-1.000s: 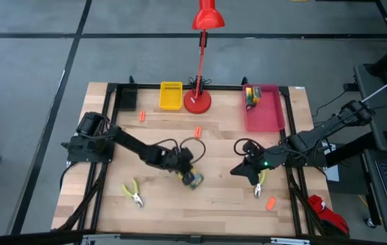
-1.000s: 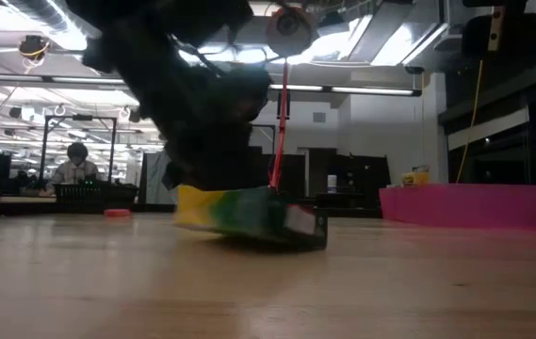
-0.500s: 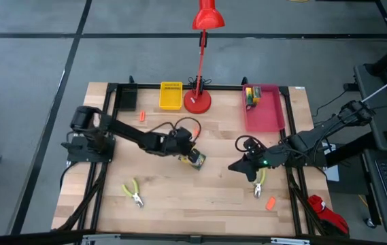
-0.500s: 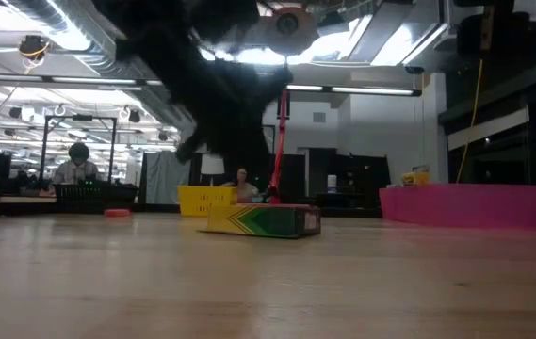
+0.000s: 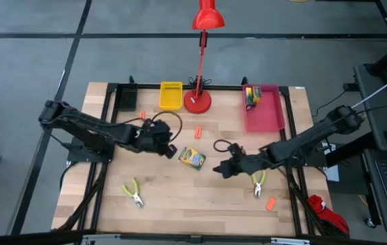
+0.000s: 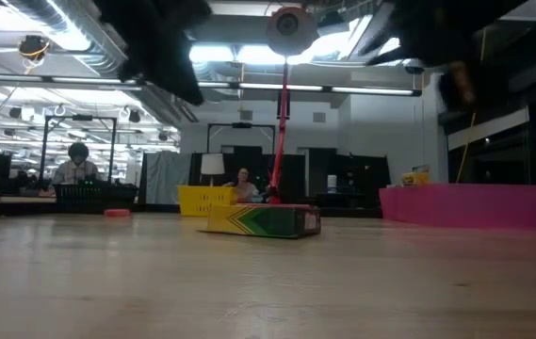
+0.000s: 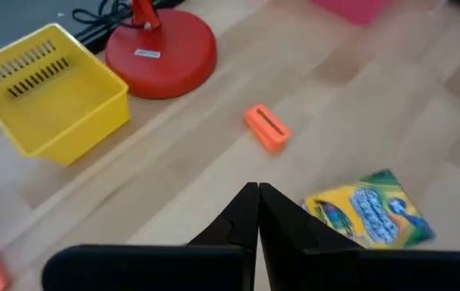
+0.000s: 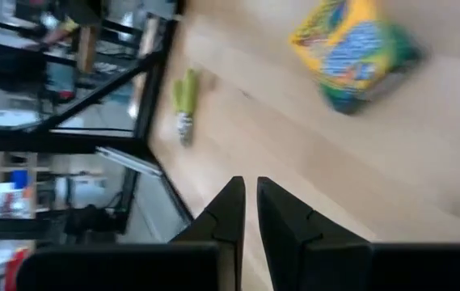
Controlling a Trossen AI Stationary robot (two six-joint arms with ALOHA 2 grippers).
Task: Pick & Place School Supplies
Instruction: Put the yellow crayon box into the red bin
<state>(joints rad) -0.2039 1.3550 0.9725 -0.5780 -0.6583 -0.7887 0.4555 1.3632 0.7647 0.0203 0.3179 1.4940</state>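
One yellow-and-green crayon box (image 5: 192, 158) lies flat on the table's middle, also in the low view (image 6: 263, 219). My left gripper (image 5: 169, 150), shut, hangs just left of it, apart from it (image 7: 371, 214). My right gripper (image 5: 220, 168) is right of the box, its fingers a narrow gap apart (image 8: 248, 194), touching nothing. More crayon boxes (image 5: 251, 95) sit in the pink tray. Three orange pieces (image 5: 141, 116), (image 5: 197, 131), (image 5: 271, 203) and two lime-handled pliers (image 5: 133, 192), (image 5: 258, 184) lie on the wood.
The yellow tray (image 5: 171, 95), the red lamp's base (image 5: 197, 102), the black tray (image 5: 126, 101) and the pink tray (image 5: 268, 116) line the far edge. A black frame runs along the table's sides. Bare wood lies near the front edge, between the two pliers.
My left gripper pushed the crayon box a little toward the far edge. It stayed shut and drew back toward the table's left, rising. My right gripper moved left from beside the right pliers toward the box.
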